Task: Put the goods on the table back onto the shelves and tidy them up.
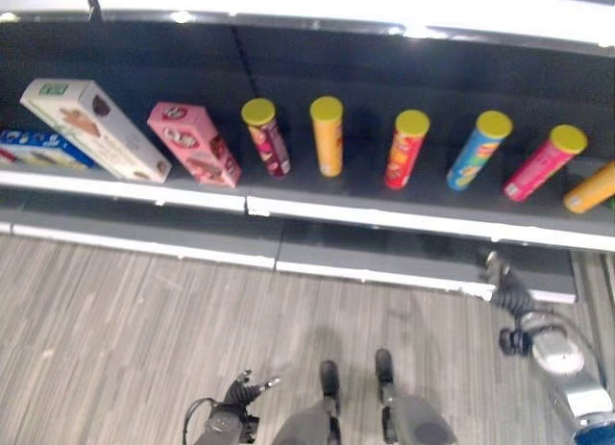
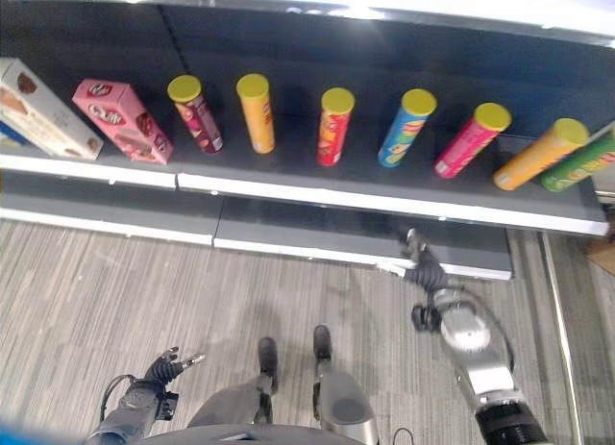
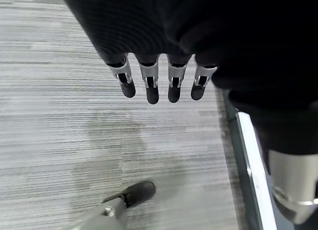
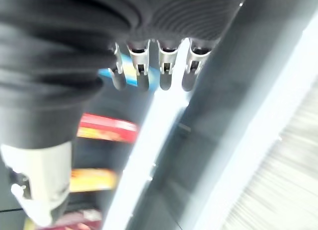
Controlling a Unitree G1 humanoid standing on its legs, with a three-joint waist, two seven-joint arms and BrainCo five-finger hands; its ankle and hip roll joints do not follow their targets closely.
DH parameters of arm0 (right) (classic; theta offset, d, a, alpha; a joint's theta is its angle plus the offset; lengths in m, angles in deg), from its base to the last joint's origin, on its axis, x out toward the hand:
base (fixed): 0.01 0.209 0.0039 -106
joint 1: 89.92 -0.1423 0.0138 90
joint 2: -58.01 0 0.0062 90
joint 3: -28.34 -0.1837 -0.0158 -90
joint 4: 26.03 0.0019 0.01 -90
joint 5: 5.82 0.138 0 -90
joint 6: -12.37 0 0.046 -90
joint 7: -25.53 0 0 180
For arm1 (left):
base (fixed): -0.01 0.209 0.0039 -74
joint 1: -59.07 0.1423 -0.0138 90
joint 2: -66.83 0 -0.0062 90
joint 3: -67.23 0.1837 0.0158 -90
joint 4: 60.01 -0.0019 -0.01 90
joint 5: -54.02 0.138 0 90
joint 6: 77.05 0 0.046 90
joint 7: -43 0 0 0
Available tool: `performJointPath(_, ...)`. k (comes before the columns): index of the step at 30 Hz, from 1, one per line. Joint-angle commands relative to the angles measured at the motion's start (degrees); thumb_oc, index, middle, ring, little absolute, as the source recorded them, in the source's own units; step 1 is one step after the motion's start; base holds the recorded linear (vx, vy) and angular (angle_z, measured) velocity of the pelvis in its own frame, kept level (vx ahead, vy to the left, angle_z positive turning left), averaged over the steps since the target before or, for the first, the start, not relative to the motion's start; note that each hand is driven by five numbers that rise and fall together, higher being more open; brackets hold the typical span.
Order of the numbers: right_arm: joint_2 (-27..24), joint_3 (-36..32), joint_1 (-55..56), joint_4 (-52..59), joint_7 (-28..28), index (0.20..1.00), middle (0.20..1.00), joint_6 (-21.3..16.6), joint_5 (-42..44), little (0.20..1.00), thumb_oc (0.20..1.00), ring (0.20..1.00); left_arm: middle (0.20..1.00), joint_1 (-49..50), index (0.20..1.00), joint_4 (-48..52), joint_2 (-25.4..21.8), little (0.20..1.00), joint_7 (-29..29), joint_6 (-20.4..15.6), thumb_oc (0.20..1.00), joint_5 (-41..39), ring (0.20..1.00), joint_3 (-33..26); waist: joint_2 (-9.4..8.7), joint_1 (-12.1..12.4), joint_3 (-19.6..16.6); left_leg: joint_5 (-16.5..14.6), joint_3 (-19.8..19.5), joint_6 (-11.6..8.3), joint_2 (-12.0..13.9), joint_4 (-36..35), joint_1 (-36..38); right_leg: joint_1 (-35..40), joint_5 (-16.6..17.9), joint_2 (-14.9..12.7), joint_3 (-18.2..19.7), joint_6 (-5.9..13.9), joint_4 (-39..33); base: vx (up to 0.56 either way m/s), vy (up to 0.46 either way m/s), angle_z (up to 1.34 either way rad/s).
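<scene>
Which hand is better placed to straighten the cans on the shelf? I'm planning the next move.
Right. The right hand is raised at the shelf's lower edge, below the blue yellow-lidded can, fingers relaxed and empty. The left hand hangs low over the floor, far from the shelf.

The shelf (image 1: 365,190) is dark grey with a white front edge. On it stand yellow-lidded tubes: maroon (image 1: 266,137), orange-yellow (image 1: 328,137), red (image 1: 405,150), blue (image 1: 478,151), pink (image 1: 543,162). Beside them lie a pink box (image 1: 193,143) and a cream box (image 1: 93,129). The floor (image 1: 115,330) is streaked grey.
</scene>
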Motion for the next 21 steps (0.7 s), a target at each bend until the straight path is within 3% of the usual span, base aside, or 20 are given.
performJointPath(1, -0.92, 2.17, -2.50, -4.58, -5.36, 1.000, 1.000, -0.20, 3.41, 1.000, 1.000, 1.000, 1.000, -2.24, 1.000, -3.88, -2.71, 1.000, -1.39, -1.26, 1.000, 2.49, 1.000, 0.66, -0.66, 0.03, -3.68, -4.99, 0.91, -4.82, 4.37, 0.61, 2.77, 0.24, -5.83, -6.75, 0.50, 7.67, 5.48, -0.01, 0.154, -0.39)
performJointPath(4, 1.95, 4.24, -2.84, -14.45, -4.49, 1.000, 1.000, 0.90, -0.45, 1.000, 1.000, 1.000, 1.000, -4.61, 1.000, -5.67, -3.26, 1.000, -1.77, -1.44, 1.000, 2.53, 1.000, 1.79, -1.12, -0.94, -3.38, -5.11, 1.62, -4.24, 3.99, 0.61, 2.99, -1.15, -5.49, -7.08, 1.90, 8.28, 7.21, -0.05, 0.114, -0.20)
performJointPath(5, 5.89, 3.80, -4.69, -23.27, -1.82, 1.000, 1.000, 1.16, -1.83, 1.000, 1.000, 1.000, 1.000, -6.07, 1.000, -7.08, -3.53, 1.000, -1.29, -1.34, 1.000, 2.30, 1.000, 2.17, -1.39, -1.45, -2.36, -5.16, 2.75, -3.74, 4.07, 0.61, 3.19, -3.06, -5.12, -6.64, 2.48, 8.70, 10.00, -0.10, 0.079, -0.40)
performJointPath(7, 8.06, 3.49, -5.83, -27.01, -0.61, 1.000, 1.000, 1.13, -2.68, 1.000, 1.000, 1.000, 1.000, -6.71, 1.000, -7.41, -3.85, 1.000, -1.16, -1.45, 1.000, 1.77, 1.000, 2.16, -1.43, -1.28, -1.67, -5.13, 3.96, -3.70, 4.54, 0.61, 3.15, -4.70, -4.78, -6.73, 1.05, 9.00, 11.87, -0.11, 0.027, -0.77)
performJointPath(9, 11.66, 1.69, -6.69, -34.08, 1.96, 1.000, 1.000, 1.67, -3.55, 1.000, 1.000, 1.000, 1.000, -7.02, 1.000, -7.99, -4.19, 1.000, -0.87, -1.17, 1.000, 1.57, 1.000, 2.06, -0.86, -0.20, -1.60, -4.84, 7.28, -4.22, 6.83, 0.61, 3.46, -3.87, -5.11, -10.45, -9.03, 7.68, 12.26, -0.07, -0.055, -1.07)
performJointPath(10, 13.48, -0.37, -6.18, -37.51, 3.19, 1.000, 1.000, 2.32, -3.51, 1.000, 1.000, 1.000, 1.000, -6.52, 1.000, -8.82, -4.19, 1.000, -0.79, -0.75, 1.000, 1.62, 1.000, 2.09, -0.74, -0.07, -2.17, -4.65, 10.51, -4.58, 8.43, 0.61, 4.43, -2.12, -4.64, -14.10, -15.06, 6.69, 12.63, 0.01, -0.068, -1.18)
performJointPath(11, 13.49, -0.37, -6.19, -37.52, 3.19, 1.000, 1.000, 2.31, -3.51, 1.000, 1.000, 1.000, 1.000, -6.53, 1.000, -8.82, -4.20, 1.000, -0.79, -0.75, 1.000, 1.62, 1.000, 2.09, -0.75, -0.04, -2.12, -4.66, 10.53, -4.58, 8.43, 0.61, 4.49, -2.08, -4.64, -14.10, -15.04, 6.70, 12.63, 0.03, -0.092, -1.32)
performJointPath(13, 14.65, -3.34, -5.60, -41.67, 4.15, 1.000, 1.000, 2.58, -2.45, 1.000, 1.000, 1.000, 1.000, -6.20, 1.000, -9.25, -4.03, 1.000, -0.74, -0.68, 1.000, 1.62, 1.000, 1.82, -1.16, -0.28, -3.11, -5.00, 13.14, -4.95, 9.55, 1.04, 5.17, -0.80, -2.34, -17.57, -15.53, 7.62, 11.44, 0.02, -0.152, -1.14)
performJointPath(17, 15.77, -7.99, -4.81, -47.80, 5.55, 1.000, 1.000, 3.37, -1.14, 1.000, 1.000, 1.000, 1.000, -7.11, 1.000, -9.62, -3.75, 1.000, -0.89, -0.68, 1.000, 1.47, 1.000, 2.25, -2.25, -1.40, -4.60, -5.33, 14.97, -6.33, 10.95, 2.12, 5.34, -0.92, 5.20, -22.21, -10.54, 9.96, 8.49, 0.03, -0.259, -0.56)
performJointPath(19, 16.05, -8.91, -4.37, -49.16, 6.09, 1.000, 1.000, 3.49, -1.06, 1.000, 1.000, 1.000, 1.000, -7.70, 1.000, -9.46, -4.32, 1.000, -0.52, -0.87, 1.000, 1.09, 1.000, 2.26, -2.94, -1.55, -5.26, -5.22, 15.95, -7.93, 13.02, 3.81, 5.32, -1.16, 8.56, -23.68, -10.57, 11.04, 6.72, 0.07, -0.413, -0.24)
performJointPath(21, 16.10, -8.95, -3.20, -49.39, 6.20, 1.000, 1.000, 3.49, -1.70, 1.000, 1.000, 1.000, 1.000, -7.84, 1.000, -9.13, -4.81, 1.000, -0.41, -1.05, 1.000, 0.82, 1.000, 2.14, -3.28, -1.52, -5.77, -5.24, 16.65, -10.09, 15.88, 4.49, 6.73, -0.96, 8.03, -23.34, -12.13, 11.54, 7.01, 0.09, -0.451, -0.66)
